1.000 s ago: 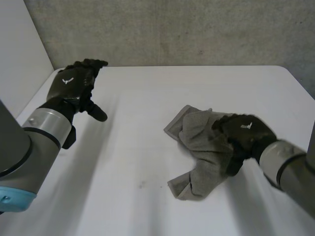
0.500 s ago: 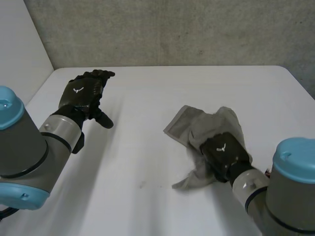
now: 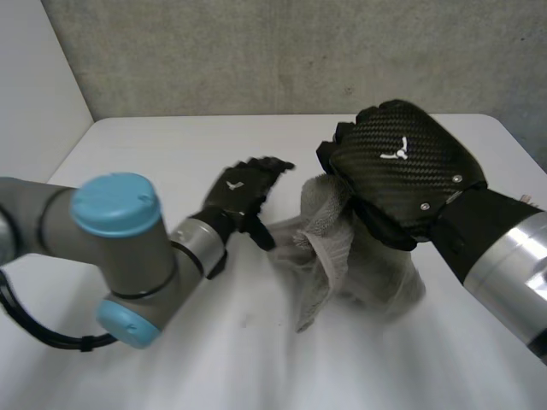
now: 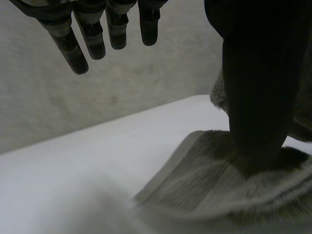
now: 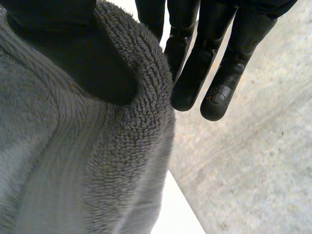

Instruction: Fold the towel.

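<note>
The right hand (image 3: 402,171) pinches the grey towel (image 3: 333,256) between thumb and fingers (image 5: 195,73), the cloth hanging below its palm onto the white table (image 3: 171,154); the left hand (image 3: 239,192) holds nothing, its fingers (image 4: 92,39) straight, thumb just beside the towel's edge.

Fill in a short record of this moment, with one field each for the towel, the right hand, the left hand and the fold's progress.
towel: grey, bunched, its top held up, the rest hanging toward the white table
right hand: pinches the towel's top between thumb and fingers
left hand: open, fingers straight, beside the towel's edge
fold: no neat fold made yet
</note>
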Tool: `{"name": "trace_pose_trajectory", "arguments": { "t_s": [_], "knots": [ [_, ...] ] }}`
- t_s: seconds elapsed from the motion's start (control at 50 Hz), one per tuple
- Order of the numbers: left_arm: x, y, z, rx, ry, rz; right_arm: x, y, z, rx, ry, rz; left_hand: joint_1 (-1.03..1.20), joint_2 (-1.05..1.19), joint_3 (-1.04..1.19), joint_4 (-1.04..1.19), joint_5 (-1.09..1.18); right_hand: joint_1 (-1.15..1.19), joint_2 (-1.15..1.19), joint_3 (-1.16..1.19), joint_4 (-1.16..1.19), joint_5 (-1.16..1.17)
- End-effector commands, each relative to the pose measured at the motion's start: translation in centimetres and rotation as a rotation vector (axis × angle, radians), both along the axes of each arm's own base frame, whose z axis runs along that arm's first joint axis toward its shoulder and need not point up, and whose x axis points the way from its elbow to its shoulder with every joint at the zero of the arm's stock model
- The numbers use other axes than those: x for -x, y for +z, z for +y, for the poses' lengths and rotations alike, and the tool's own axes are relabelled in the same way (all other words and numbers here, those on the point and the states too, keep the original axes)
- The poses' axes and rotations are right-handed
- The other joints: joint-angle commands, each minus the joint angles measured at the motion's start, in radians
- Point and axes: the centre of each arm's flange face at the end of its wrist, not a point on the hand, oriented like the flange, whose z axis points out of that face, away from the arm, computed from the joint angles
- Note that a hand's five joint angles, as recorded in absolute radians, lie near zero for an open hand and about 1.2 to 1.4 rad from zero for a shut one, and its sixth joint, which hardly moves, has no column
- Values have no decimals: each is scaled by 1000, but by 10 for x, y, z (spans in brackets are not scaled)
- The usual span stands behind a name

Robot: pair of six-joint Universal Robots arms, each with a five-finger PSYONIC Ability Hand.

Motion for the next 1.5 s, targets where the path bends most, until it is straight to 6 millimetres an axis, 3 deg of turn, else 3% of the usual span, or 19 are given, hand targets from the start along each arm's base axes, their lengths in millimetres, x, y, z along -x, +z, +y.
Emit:
{"name": "trace_pose_trajectory", "arguments": {
  "t_s": [0.02, 0.12, 0.14, 0.16, 0.2, 0.24, 0.34, 0.44, 0.46, 0.48, 0.5, 0.54, 0.58, 0.68, 0.76, 0.88, 1.0, 1.28, 1.5],
  "knots": [
    [25, -28, 13, -120, -54, 52, 5, 17, 12, 13, 18, -68, 37, 40, 40, 40, 16, 446, 226, 211, 207, 246],
    [33, -40, 17, -152, -71, 54, 9, 23, 17, 26, 15, -85, 223, 225, 225, 225, 201, 446, 226, 211, 207, 246],
    [33, -43, 18, -158, -74, 47, 9, 24, 17, 33, 9, -85, 472, 475, 475, 475, 451, 446, 226, 211, 207, 246],
    [33, -43, 18, -159, -74, 47, 9, 24, 17, 33, 9, -85, 475, 477, 477, 477, 453, 446, 226, 211, 207, 246],
    [32, -47, 19, -169, -73, 39, 10, 24, 16, 33, 10, -81, 1030, 1033, 1033, 1033, 1008, 446, 226, 211, 207, 246],
    [32, -48, 19, -174, -71, 35, 11, 23, 13, 29, -1, -79, 1218, 1221, 1221, 1221, 1197, 446, 226, 211, 207, 246],
    [25, -45, 15, -191, -46, 24, 17, 18, -1, 20, -43, -68, 1220, 1223, 1223, 1222, 1198, 446, 226, 211, 207, 246],
    [4, -17, -9, -162, 27, 45, 21, 15, -11, 17, -69, -65, 1097, 1100, 1100, 1100, 1075, 446, 226, 211, 207, 246],
    [-4, -3, -19, -141, 56, 61, 23, 14, -14, 16, -75, -64, 603, 606, 606, 605, 581, 446, 226, 211, 207, 246],
    [-11, 11, -25, -115, 76, 78, 23, 11, -20, 8, -83, -60, 412, 415, 415, 415, 390, 446, 226, 211, 207, 246],
    [-11, 11, -25, -114, 76, 78, 23, 11, -20, 8, -83, -60, 410, 413, 413, 413, 389, 446, 226, 211, 207, 246],
    [-26, 42, -36, -57, 114, 113, 22, -2, -38, -30, -97, -42, 373, 375, 375, 375, 351, 446, 226, 211, 207, 246],
    [-33, 56, -38, -35, 130, 126, 21, -6, -44, -39, -97, -37, 355, 357, 357, 357, 333, 446, 226, 211, 207, 246],
    [-55, 72, -37, -30, 171, 129, 19, -12, -50, -50, -99, -31, 352, 354, 354, 354, 330, 446, 226, 211, 207, 246],
    [-62, 63, -26, -73, 177, 104, 20, -12, -51, -56, -103, -33, 349, 351, 351, 351, 327, 446, 226, 211, 207, 246],
    [-63, 21, 2, -220, 108, 35, 19, -12, -50, -52, -100, -33, 270, 272, 272, 272, 248, 446, 226, 211, 207, 246],
    [-51, -4, 26, -316, 24, -3, 20, -11, -51, -50, -103, -34, 264, 266, 266, 266, 242, 446, 226, 211, 207, 246],
    [-34, -38, 36, -398, -32, -51, 21, -14, -52, -51, -108, -29, 284, 287, 287, 286, 262, 446, 226, 211, 207, 246],
    [-27, -44, 36, -404, -48, -61, 19, -17, -57, -29, -111, -39, 331, 334, 334, 333, 309, 446, 226, 211, 207, 246]
  ]
}}
